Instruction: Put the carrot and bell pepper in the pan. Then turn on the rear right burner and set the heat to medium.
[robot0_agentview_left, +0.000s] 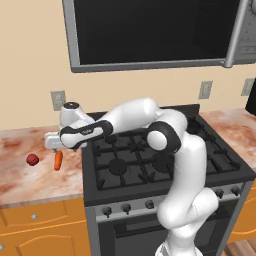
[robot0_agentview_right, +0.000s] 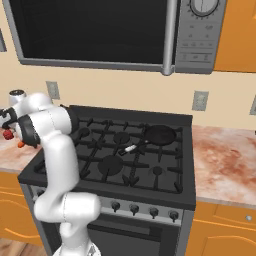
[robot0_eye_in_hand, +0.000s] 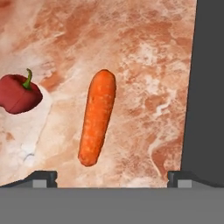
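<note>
A: Where is the carrot (robot0_eye_in_hand: 97, 117)?

B: It lies flat on the marbled reddish surface (robot0_eye_in_hand: 144, 52), to the left of the stove (robot0_agentview_left: 165, 165), well clear of the pan. In the hand view it lies lengthwise between the two dark fingertips (robot0_eye_in_hand: 43, 177), touching neither.

A: And the bell pepper (robot0_eye_in_hand: 18, 94)?

B: On the same surface, just beside the carrot on the side away from the stove, not touching it. Its green stem points up in the hand view. In the left base view it is the small dark red lump (robot0_agentview_left: 32, 159) left of the orange stick (robot0_agentview_left: 58, 160).

A: How does the claw (robot0_eye_in_hand: 111, 178) stand?

B: Its tips are spread wide apart, with nothing between them but the carrot below. In the left base view the hand (robot0_agentview_left: 56, 142) hovers right above the carrot.

A: The pan (robot0_agentview_right: 160, 135)?

B: It sits on the grate at the stove's rear right in the right base view, black, with its pale handle (robot0_agentview_right: 129, 148) pointing toward the middle of the cooktop. Nothing is in it.

A: The knobs?

B: A row of dark knobs (robot0_agentview_right: 145, 210) runs along the stove's front panel; I cannot tell their settings.
</note>
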